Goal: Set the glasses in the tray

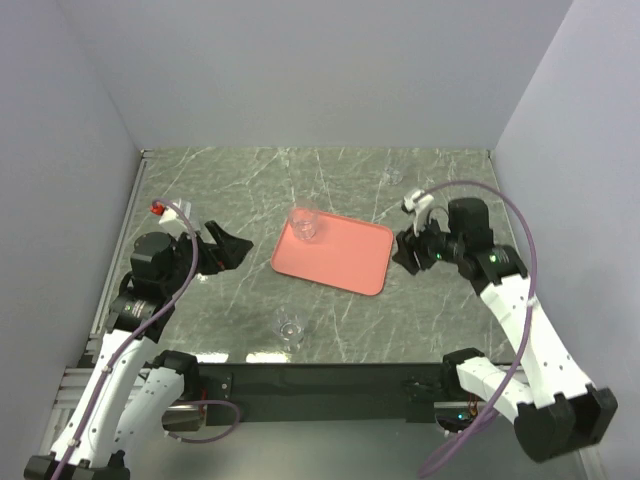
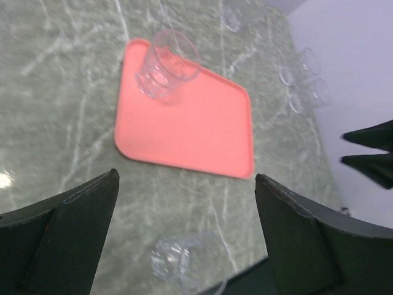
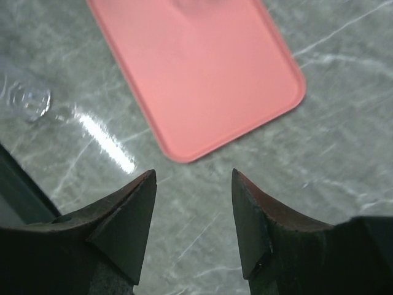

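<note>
L hand [image 2: 185, 178] spread wide, R hand [image 3: 193, 173] parted; both face tray [image 1: 340, 258].

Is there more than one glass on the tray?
No, a single glass stands on the tray, near one corner.

We see bright, even light. Glare streaks the bench [image 3: 107, 144] at the frame's left; near fingers [image 2: 67, 239] look sharp.
</note>
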Available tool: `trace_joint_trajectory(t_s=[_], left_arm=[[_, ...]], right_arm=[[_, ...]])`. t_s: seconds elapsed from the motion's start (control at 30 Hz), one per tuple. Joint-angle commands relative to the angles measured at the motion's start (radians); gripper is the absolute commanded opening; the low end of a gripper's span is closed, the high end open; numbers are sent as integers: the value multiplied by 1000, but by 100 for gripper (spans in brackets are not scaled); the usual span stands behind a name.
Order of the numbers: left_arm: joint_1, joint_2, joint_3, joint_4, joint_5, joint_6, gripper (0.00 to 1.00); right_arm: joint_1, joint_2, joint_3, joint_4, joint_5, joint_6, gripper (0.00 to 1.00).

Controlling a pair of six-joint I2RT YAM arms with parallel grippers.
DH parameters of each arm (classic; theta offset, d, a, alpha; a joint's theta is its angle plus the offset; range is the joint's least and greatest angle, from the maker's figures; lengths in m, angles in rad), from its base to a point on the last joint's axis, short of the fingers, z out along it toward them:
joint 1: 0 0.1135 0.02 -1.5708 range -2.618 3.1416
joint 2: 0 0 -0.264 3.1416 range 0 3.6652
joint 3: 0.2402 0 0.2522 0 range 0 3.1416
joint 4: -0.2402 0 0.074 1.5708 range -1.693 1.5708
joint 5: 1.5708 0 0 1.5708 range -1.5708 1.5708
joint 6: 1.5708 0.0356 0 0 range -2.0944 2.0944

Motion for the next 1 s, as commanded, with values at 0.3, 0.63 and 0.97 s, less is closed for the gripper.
trace_joint_trajectory(t_s=[0.3,0.63,0.97], left_arm=[[-4,-80,-44,-238,191,-144,85],[-14,-86,-94,-322,197,-213,70],[-113,-57,-136,-336,118,-293,61]], right_arm=[[-226,-205,-196,125,-168,1,62],[-271,-184,-194,114,-159,1,62],[-282,-178,-195,113,-156,1,62]])
